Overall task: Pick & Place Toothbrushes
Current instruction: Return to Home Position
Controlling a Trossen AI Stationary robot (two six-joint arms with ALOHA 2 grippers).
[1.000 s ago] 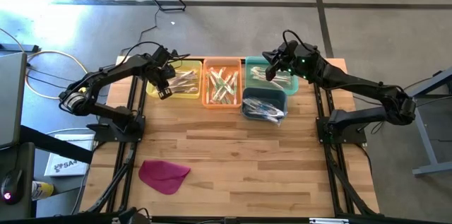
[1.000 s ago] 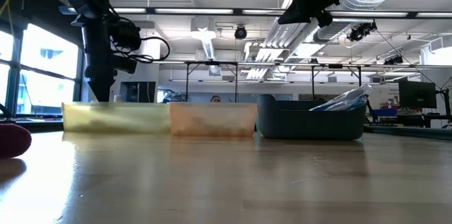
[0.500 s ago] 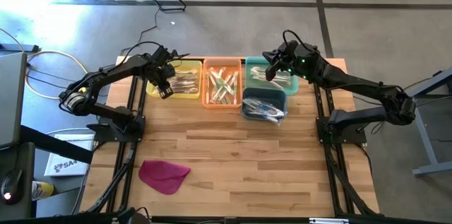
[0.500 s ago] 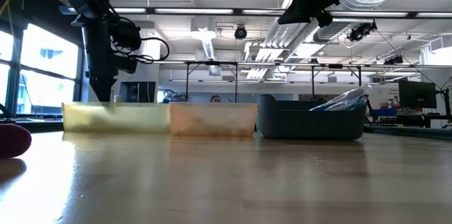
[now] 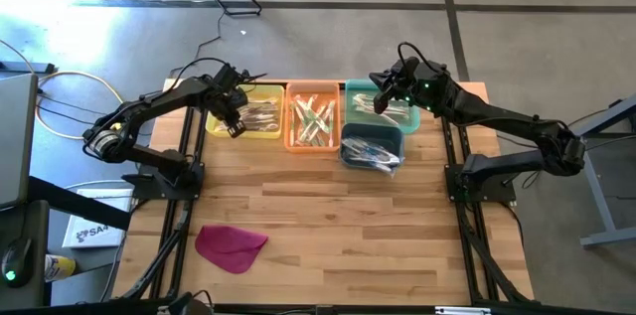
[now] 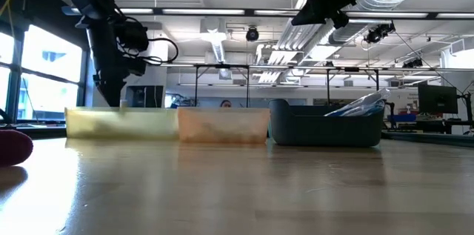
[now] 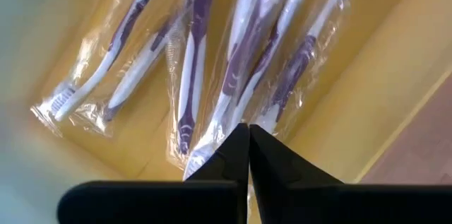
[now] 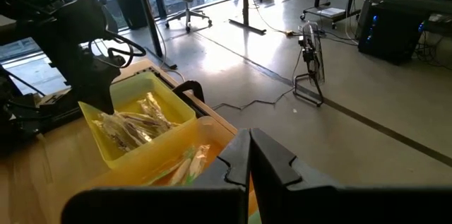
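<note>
The left tool [image 7: 248, 131], fingers pressed together and empty, hung over clear-wrapped violet-and-white toothbrushes [image 7: 194, 75] lying in the yellow plastic bin [image 7: 367, 83]. It should rise clear of the bin wall before drawing back. The right tool [image 5: 383, 96], also closed empty, waited above the teal plastic bin [image 5: 409, 118].

Bins [image 5: 313, 148] crowded along the far edge; bare table [image 5: 328, 216] in front, bar one magenta cloth [image 5: 231, 246]

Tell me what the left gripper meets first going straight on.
The left gripper, shut, would likely meet the wrapped toothbrushes in the yellow bin first; depth is unclear. The right gripper hangs above the green bin.
</note>
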